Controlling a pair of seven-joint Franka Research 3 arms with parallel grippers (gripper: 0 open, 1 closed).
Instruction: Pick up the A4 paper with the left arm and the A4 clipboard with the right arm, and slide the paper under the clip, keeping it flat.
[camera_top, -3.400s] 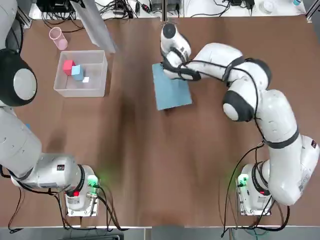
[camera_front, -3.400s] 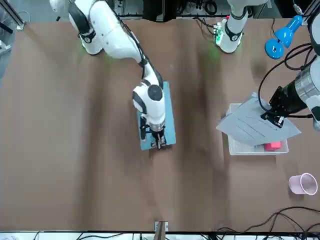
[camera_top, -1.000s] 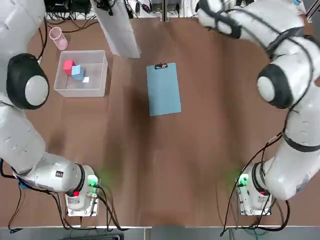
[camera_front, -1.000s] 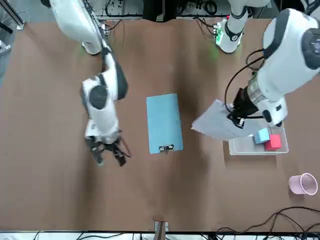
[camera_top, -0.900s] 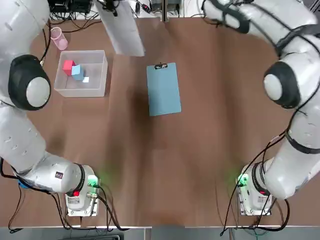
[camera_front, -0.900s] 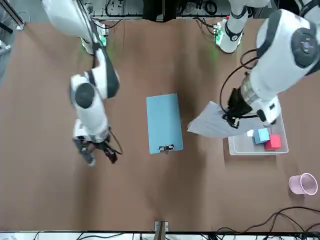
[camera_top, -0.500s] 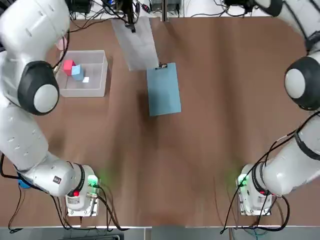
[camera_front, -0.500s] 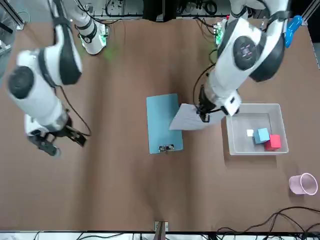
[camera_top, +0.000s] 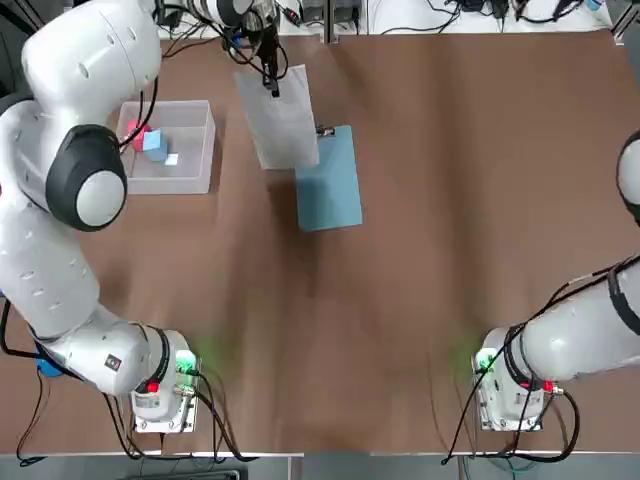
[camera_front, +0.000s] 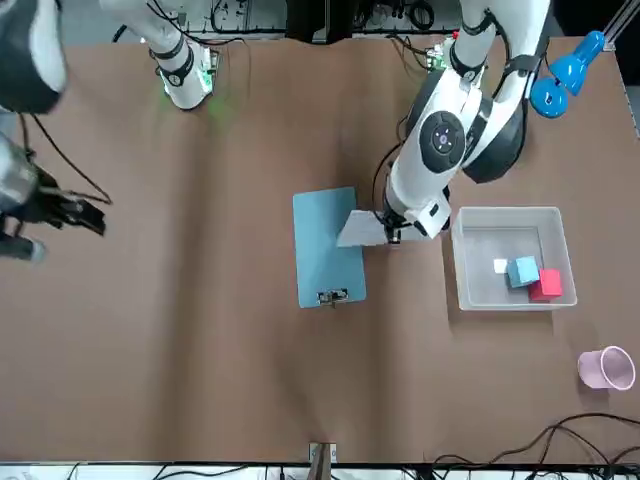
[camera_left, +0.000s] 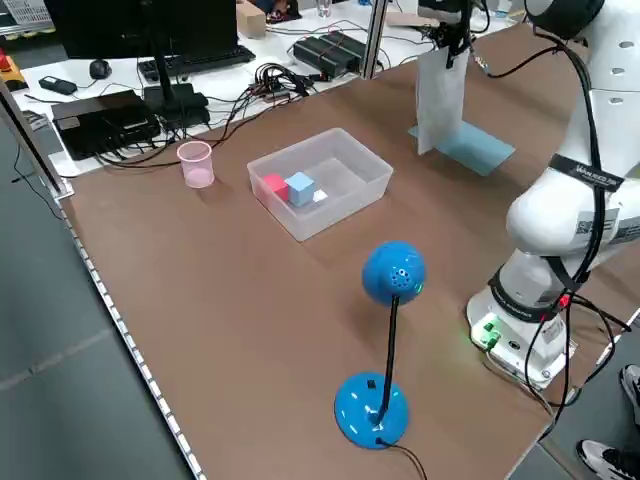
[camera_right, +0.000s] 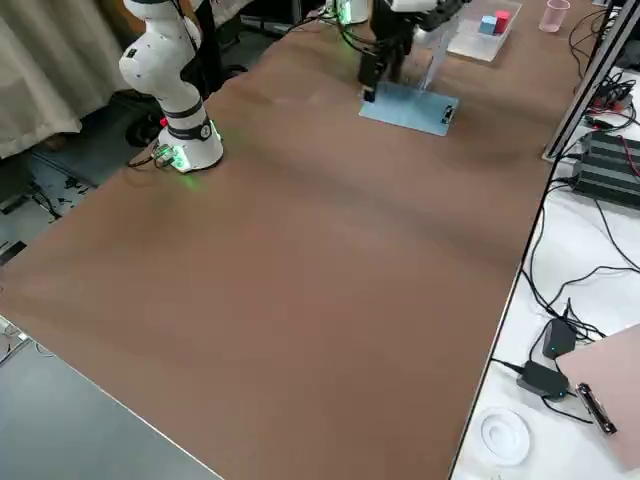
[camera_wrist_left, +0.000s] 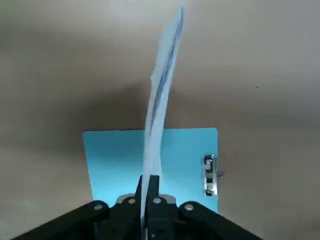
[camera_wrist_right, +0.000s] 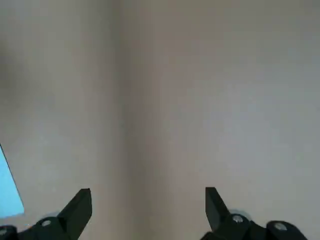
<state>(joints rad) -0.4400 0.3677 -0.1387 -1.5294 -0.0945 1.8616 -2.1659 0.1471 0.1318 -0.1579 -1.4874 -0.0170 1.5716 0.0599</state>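
Brown table bears a clear bin; seemingly cables behind.

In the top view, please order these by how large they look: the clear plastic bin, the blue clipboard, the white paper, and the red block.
1. Clear plastic bin.
2. and 3. Blue clipboard and white paper: unsure, because the paper hangs raised, nearer the camera, and covers part of the board.
4. Red block, partly hidden by the arm.

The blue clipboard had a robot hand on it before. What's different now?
The right gripper let go of the A4 clipboard and swung away, open. The left gripper, shut on the A4 paper, carried it from above the clear bin to hang over the clipboard. The bin and pink cup stayed put.
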